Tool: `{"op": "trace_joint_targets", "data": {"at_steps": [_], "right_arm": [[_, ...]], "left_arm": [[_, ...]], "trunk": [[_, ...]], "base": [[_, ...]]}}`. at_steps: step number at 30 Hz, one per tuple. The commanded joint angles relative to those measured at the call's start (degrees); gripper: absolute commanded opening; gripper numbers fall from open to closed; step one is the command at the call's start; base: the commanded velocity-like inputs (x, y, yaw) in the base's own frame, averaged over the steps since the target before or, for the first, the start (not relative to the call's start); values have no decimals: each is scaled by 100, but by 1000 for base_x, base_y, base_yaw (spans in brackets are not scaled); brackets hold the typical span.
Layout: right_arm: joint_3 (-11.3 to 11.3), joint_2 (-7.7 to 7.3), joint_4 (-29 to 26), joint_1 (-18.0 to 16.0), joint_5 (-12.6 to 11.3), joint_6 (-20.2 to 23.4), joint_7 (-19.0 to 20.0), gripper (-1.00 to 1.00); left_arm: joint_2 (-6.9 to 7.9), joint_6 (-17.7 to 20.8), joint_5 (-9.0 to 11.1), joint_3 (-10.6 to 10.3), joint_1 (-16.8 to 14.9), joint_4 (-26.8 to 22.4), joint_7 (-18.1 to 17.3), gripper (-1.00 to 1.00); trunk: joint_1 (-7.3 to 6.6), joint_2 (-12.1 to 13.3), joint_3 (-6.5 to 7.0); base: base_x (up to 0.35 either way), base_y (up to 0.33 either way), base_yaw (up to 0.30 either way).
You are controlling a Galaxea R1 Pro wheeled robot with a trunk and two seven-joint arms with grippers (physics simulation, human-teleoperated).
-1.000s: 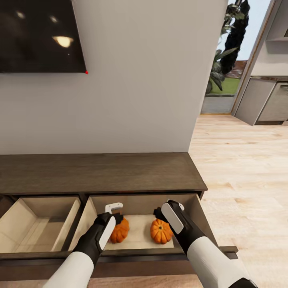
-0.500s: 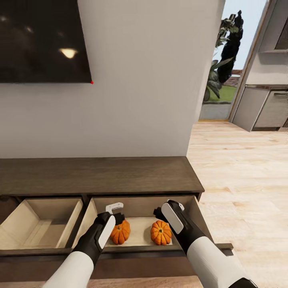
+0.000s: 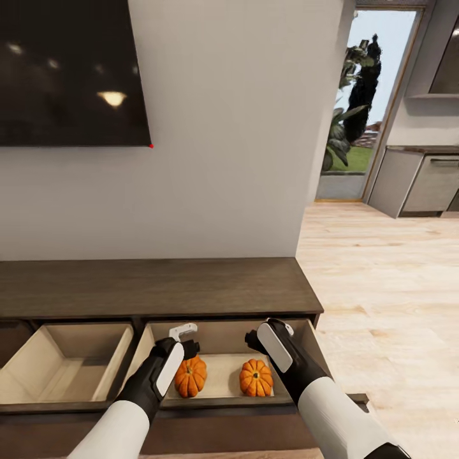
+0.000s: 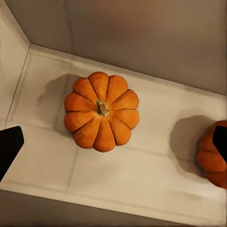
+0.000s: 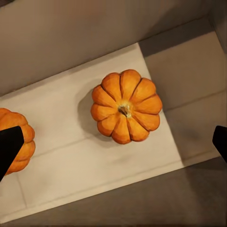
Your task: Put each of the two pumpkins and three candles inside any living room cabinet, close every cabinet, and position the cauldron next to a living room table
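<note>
Two orange ribbed pumpkins lie side by side in the open right drawer point(image 3: 299, 338) of the dark-brown cabinet point(image 3: 159, 284): the left pumpkin point(image 3: 190, 376) point(image 4: 101, 111) and the right pumpkin point(image 3: 256, 377) point(image 5: 126, 106). My left gripper point(image 3: 185, 341) hangs open just above the left one, touching nothing. Above the right one my right gripper point(image 3: 262, 338) is open too, with nothing between its fingers. Each wrist view looks straight down on its pumpkin, with the other pumpkin at the picture's edge. The candles, table and cauldron are out of view.
The cabinet's left drawer point(image 3: 64, 363) is also pulled open, showing a bare pale floor. A dark TV point(image 3: 70, 70) hangs on the wall above. Wooden floor point(image 3: 382, 287) stretches to the right toward a doorway with plants point(image 3: 354, 108) and grey kitchen units point(image 3: 421, 182).
The whole view has shifted as the head camera moved up and back. Both pumpkins rest where they were in the drawer; the open grippers now stand a little higher above them.
</note>
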Motion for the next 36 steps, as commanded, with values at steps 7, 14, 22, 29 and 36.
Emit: {"op": "trace_joint_targets", "data": {"at_steps": [7, 14, 22, 29, 36], "right_arm": [[-8, 0, 0, 0, 0, 0, 0, 100], [-9, 0, 0, 0, -3, -2, 0, 100], [-9, 0, 0, 0, -3, -2, 0, 100], [-8, 0, 0, 0, 1, 0, 0, 100], [-9, 0, 0, 0, 5, 14, 0, 100]], "left_arm": [[0, 5, 17, 0, 0, 1, 5, 100], [0, 72, 34, 7, 0, 0, 1, 100], [0, 79, 42, 10, 0, -7, 6, 100], [0, 193, 43, 9, 0, -6, 16, 100], [0, 219, 43, 9, 0, -3, 33, 100]], "trunk": [[-154, 282, 126], [-308, 563, 252], [-484, 884, 395], [-637, 1165, 521], [-791, 1445, 647]], "base": [[-44, 0, 0], [-127, 0, 0], [-53, 0, 0], [-2, 0, 0], [0, 0, 0]]}}
